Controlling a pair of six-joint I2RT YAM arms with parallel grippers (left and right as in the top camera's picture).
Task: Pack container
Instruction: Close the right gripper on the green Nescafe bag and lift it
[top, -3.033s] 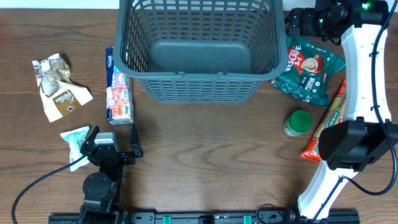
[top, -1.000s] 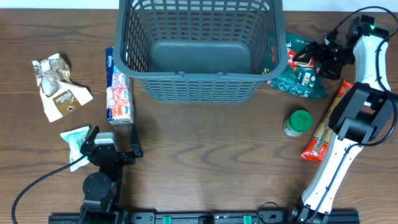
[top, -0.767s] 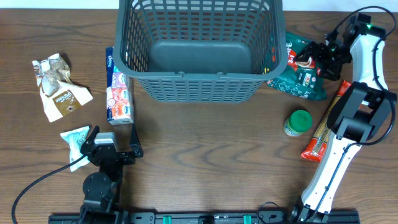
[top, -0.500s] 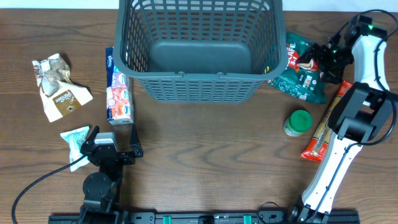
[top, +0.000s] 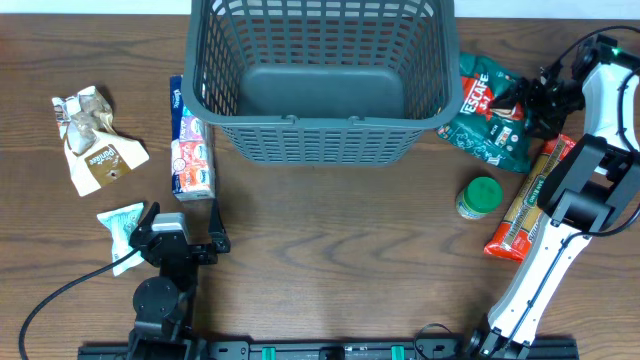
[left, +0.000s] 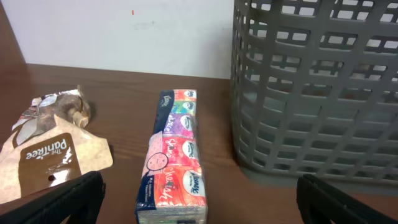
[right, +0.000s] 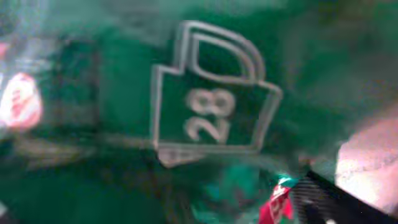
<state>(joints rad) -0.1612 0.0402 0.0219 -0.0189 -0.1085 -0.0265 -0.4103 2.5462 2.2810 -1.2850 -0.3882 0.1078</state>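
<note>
Container (top: 320, 145), dark grey with lattice sides, stands at the far middle of the counter (top: 350, 260). A long tissue pack (top: 190, 140) lies just beside its left wall. Farther left are a crumpled brown bag (top: 95, 140) and a small teal packet (top: 120, 222). A green coffee bag (top: 490, 110) lies just beside its right wall, near a green-lidded jar (top: 481, 196) and a long orange packet (top: 525, 200). Left fingers (left: 68, 199) are spread wide and hold nothing. Right fingers (top: 545, 97) sit at the coffee bag's right edge; I cannot tell whether they grip it.
</note>
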